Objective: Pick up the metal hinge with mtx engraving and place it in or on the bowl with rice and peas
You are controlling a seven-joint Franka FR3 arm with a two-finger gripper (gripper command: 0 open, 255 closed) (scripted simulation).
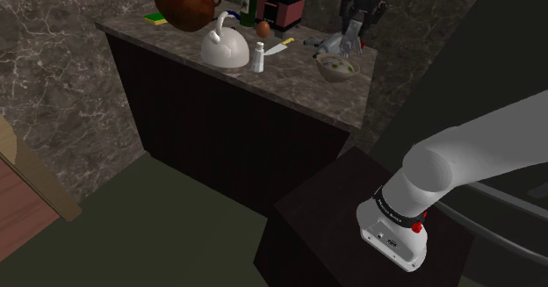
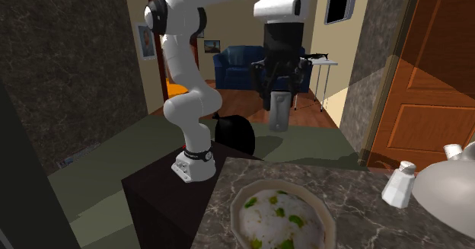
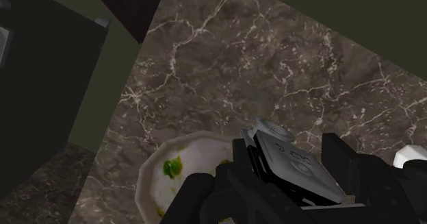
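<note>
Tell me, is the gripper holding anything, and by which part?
Yes: the gripper clasps the grey hinge by its upper end; the rest hangs below.

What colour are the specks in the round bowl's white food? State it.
Bright green peas on white rice, clearest in the second exterior view.

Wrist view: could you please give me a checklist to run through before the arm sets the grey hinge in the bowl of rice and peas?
1. Grip: the black gripper clasps the flat grey metal hinge: ok.
2. Hinge is in the air, off the dark marble counter: ok.
3. Hinge above the round pale bowl of rice and peas: not ok; the bowl lies beside the gripper, not beneath it.
4. Bowl upright: ok.
5. Small white shaker stands apart from the bowl: ok.
</note>
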